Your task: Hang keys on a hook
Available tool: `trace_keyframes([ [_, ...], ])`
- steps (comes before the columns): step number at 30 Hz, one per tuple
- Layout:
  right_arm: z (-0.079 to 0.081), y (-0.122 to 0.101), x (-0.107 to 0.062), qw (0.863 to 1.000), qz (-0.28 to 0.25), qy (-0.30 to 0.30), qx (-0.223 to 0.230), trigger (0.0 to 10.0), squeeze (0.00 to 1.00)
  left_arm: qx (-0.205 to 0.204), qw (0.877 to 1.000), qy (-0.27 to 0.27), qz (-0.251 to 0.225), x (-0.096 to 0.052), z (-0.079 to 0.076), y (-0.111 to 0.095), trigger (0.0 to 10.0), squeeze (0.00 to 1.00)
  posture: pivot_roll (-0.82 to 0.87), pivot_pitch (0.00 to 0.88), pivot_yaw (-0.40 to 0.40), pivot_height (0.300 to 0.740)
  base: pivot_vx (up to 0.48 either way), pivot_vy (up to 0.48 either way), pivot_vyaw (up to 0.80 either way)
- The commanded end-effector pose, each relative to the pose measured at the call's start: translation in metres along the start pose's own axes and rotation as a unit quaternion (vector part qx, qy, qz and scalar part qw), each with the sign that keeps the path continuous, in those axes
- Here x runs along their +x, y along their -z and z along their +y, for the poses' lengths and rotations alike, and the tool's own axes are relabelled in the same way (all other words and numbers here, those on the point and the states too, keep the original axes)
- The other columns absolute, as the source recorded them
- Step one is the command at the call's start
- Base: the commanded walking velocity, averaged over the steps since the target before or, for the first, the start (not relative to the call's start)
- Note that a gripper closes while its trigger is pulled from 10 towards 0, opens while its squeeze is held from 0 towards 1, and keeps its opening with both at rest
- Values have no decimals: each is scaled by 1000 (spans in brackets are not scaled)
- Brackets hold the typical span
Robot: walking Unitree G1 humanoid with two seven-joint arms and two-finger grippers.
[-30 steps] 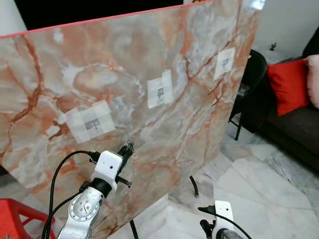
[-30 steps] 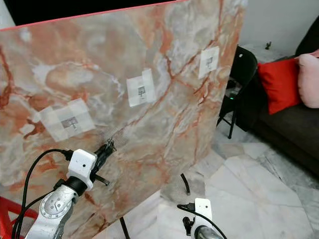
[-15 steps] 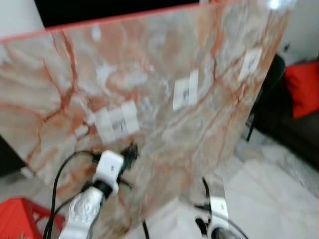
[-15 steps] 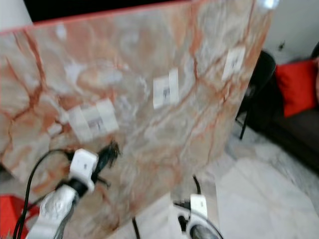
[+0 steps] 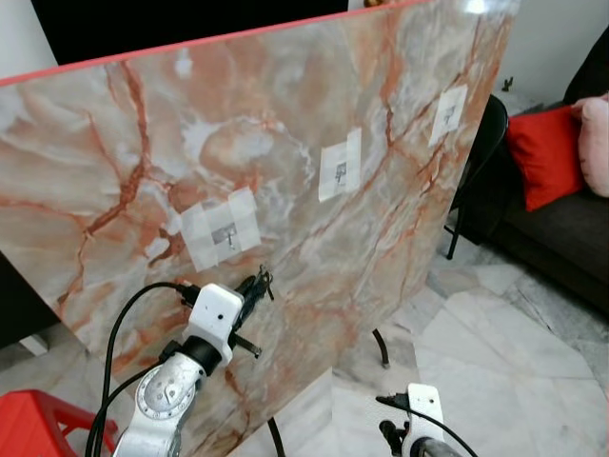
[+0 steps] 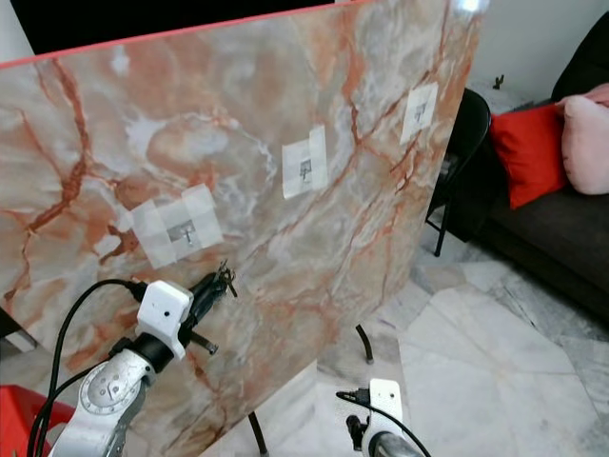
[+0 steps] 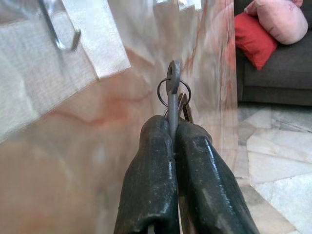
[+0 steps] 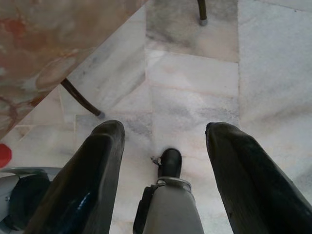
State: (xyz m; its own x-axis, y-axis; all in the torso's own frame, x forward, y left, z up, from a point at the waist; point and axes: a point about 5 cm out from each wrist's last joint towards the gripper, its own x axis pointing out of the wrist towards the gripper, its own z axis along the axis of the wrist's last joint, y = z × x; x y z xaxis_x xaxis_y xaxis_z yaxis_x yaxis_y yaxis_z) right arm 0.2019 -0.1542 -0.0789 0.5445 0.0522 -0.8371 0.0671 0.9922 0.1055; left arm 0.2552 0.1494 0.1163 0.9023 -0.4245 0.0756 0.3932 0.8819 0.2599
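Left pincer (image 7: 173,141): black fingers pressed together on the keys (image 7: 173,90), a flat metal shank and ring standing up from the tips; raised before the marble panel (image 5: 314,124), just below and beside the nearest taped hook (image 5: 226,234); in the left wrist view that hook (image 7: 61,36) sits apart from the keys, not touching; middle hook (image 5: 340,170) and far hook (image 5: 449,112) on white tape patches further along the panel; right pincer (image 8: 165,146): fingers spread wide, holding nothing, hanging low over the marble floor (image 8: 195,83); beyond the panel, a black chair (image 5: 485,143), a dark sofa (image 5: 561,233), a red cushion (image 5: 542,152), a pink cushion (image 5: 595,143); red crate (image 5: 38,424) at lower left.
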Motion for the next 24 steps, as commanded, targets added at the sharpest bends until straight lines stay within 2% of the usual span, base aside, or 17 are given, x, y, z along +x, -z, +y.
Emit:
trace_keyframes([
  [1,-3,-1,0,1000,-1,5,1,10000,0,-2,1000,-3,-25,0,4,-13,10000,0,60,0,-32,740,0,0,0],
  [7,-3,-1,0,1000,0,5,2,10000,0,5,999,-20,-43,-8,13,-28,10000,0,67,0,-36,740,0,0,0],
  [9,-3,-1,0,1000,0,5,1,10000,0,12,999,-28,-44,-16,17,-32,10000,0,78,0,-41,740,0,0,0],
  [18,-4,-2,0,1000,0,6,-1,10000,0,9,999,-42,-20,-38,19,-30,10000,0,92,0,-51,740,0,0,0],
  [24,-4,-3,0,1000,0,6,-2,10000,0,8,998,-61,-19,-42,24,-33,10000,0,103,0,-59,740,0,0,0],
])
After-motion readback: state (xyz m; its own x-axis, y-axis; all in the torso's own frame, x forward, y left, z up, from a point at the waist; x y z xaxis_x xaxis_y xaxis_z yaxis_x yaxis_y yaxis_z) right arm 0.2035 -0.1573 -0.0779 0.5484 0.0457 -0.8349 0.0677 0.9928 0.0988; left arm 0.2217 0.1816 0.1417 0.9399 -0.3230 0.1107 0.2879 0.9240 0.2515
